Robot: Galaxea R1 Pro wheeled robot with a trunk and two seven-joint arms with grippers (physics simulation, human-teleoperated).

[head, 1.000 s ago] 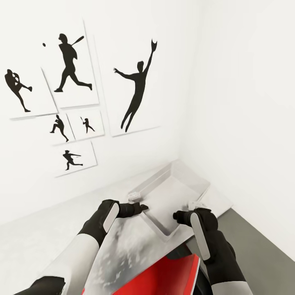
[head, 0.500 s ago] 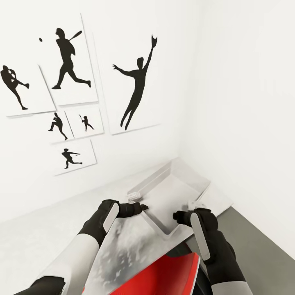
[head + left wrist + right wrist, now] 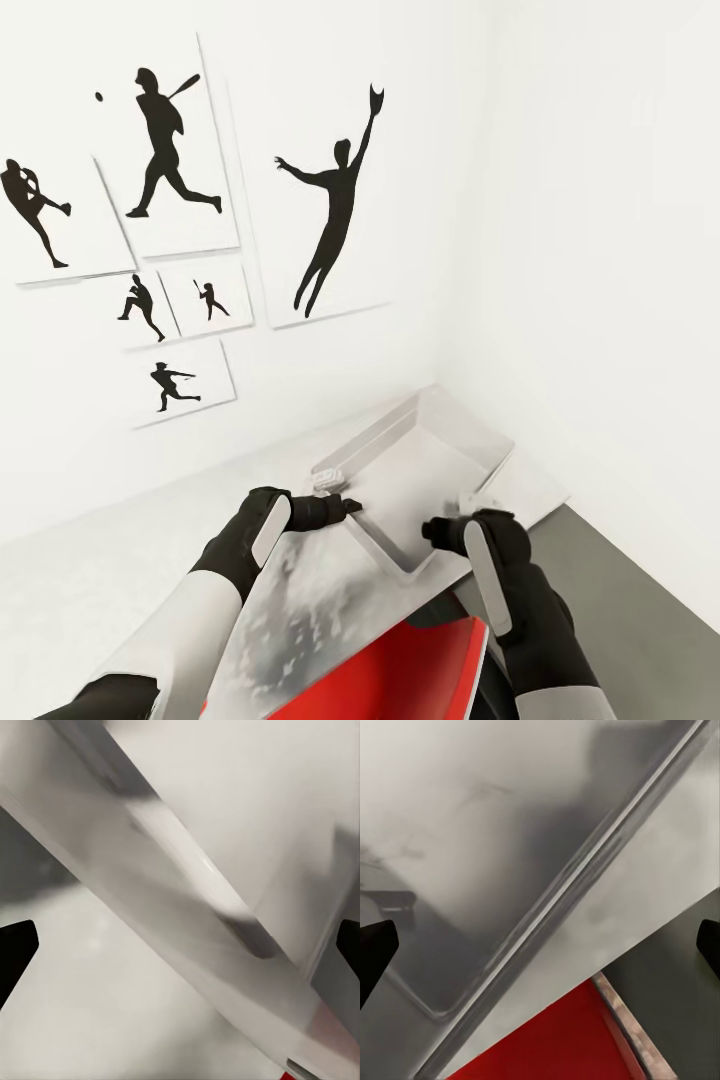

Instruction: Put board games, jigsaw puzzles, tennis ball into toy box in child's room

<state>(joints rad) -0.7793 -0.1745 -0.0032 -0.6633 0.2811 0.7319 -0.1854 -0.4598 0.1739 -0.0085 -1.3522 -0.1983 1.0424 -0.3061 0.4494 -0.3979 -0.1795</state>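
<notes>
The toy box [image 3: 470, 432], a light grey open bin, stands on the table [image 3: 120, 570] in the corner where the two white walls meet. The part of its floor that shows is bare. My left gripper [image 3: 345, 505] hovers at the box's near left rim and my right gripper [image 3: 432, 528] at its near corner. Both are open and hold nothing. In the left wrist view the toy box's rim [image 3: 187, 862] runs slantwise between the spread fingertips [image 3: 15, 952]. In the right wrist view the toy box's corner [image 3: 442, 1009] lies beside the table's edge [image 3: 607, 907].
Black silhouette pictures [image 3: 340, 210] hang on the wall behind the table. A red flat surface [image 3: 400, 670] lies low in front of the table's edge, between my arms. A dark grey surface [image 3: 620, 590] runs along the right wall.
The head view shifted slightly a second ago. Both arms and the toy box have kept their places.
</notes>
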